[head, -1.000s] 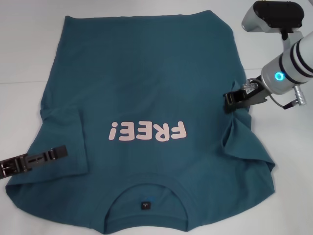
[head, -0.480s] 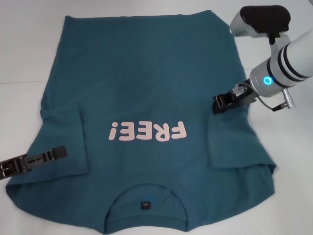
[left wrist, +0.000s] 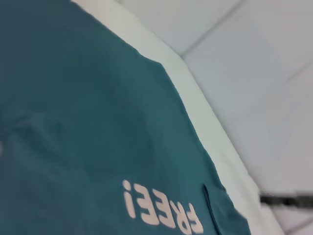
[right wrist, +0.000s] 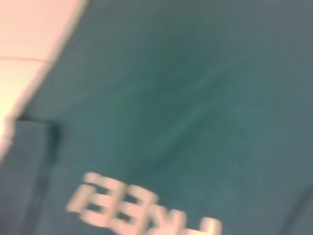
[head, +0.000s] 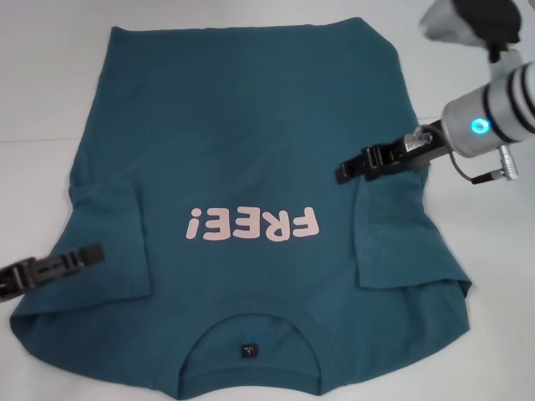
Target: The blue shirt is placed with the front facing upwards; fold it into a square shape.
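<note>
Head view: the shirt (head: 251,200) is spread front-up across the frame, both sleeves folded inward, the right gripper (head: 351,170) right of centre and left gripper (head: 79,256) lower left, finger state unclear; side folds seem next.

Blue shirt (head: 251,159) flat, front up (both sleeves folded inward), collar nearest robot.

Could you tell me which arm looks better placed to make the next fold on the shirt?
Probably the right: the right gripper hangs over the blue shirt beside its folded-in sleeve; the left gripper sits low at the edge.
</note>
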